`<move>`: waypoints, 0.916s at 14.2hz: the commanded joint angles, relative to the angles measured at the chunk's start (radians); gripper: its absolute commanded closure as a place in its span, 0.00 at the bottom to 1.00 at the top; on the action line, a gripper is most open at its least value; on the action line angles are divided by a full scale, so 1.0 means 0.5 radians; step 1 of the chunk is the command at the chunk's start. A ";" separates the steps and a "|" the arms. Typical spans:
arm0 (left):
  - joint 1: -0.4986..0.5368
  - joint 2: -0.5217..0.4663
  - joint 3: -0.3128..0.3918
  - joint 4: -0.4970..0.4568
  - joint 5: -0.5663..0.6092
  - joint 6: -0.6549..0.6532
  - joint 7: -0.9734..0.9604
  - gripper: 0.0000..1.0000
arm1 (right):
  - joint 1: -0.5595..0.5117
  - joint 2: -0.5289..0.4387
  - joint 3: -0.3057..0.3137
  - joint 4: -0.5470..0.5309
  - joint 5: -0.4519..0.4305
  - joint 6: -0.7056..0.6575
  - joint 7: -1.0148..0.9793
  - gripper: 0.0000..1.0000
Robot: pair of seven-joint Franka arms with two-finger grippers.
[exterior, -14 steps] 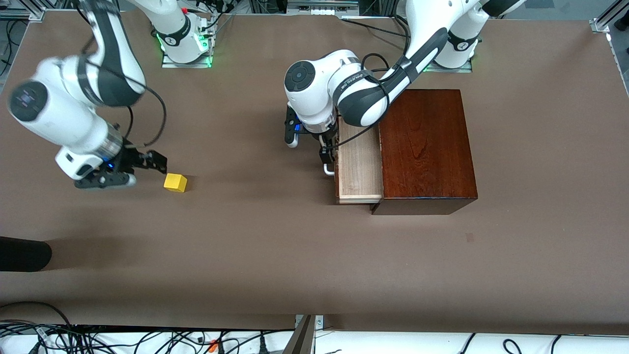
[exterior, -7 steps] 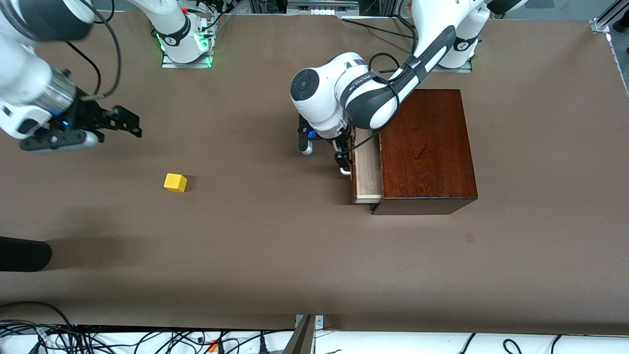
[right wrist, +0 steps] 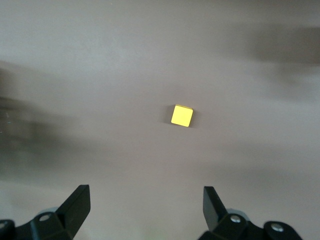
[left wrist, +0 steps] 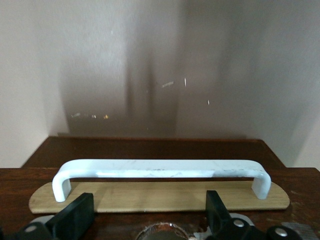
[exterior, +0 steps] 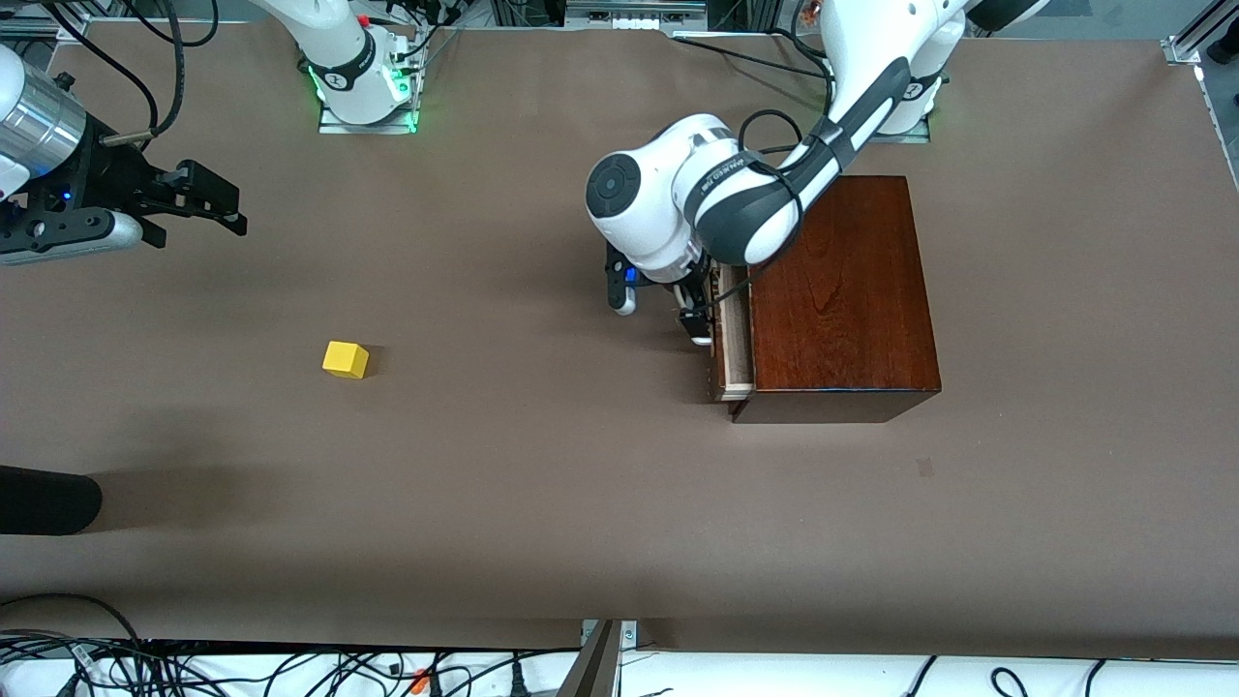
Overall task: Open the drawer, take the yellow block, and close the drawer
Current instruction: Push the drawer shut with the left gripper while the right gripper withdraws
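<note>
The single drawer point(exterior: 733, 334) of the dark reddish-brown glossy wooden box point(exterior: 842, 295) has slid most of the way in over the last second: only a thin strip of its pale light-wood interior shows now, where a wide tray stood out before. The left gripper point(exterior: 699, 324) sits at the white U-shaped bar handle point(left wrist: 161, 172), its fingers point(left wrist: 75, 220) spread along the near side of the bar in the left wrist view, pushing rather than pinching. The small bright yellow cube point(exterior: 346, 359) has not moved; it lies on the bare brown table point(exterior: 581, 503), well apart from the box, toward the right arm's end. The right gripper point(exterior: 198, 203) has lifted away from the block and now hangs, spread and empty, over the table near the edge at the right arm's end. So the block is out, and I judge only the last bit of closing remains
</note>
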 commanded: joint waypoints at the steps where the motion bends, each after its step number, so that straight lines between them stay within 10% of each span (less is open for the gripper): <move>1: 0.081 -0.068 0.007 -0.122 0.064 -0.059 0.012 0.00 | -0.027 0.051 0.003 0.066 -0.045 -0.050 -0.088 0.00; 13: 0.005 -0.062 -0.005 -0.042 0.049 0.032 -0.563 0.00 | -0.034 0.079 0.000 0.066 -0.128 -0.078 -0.079 0.00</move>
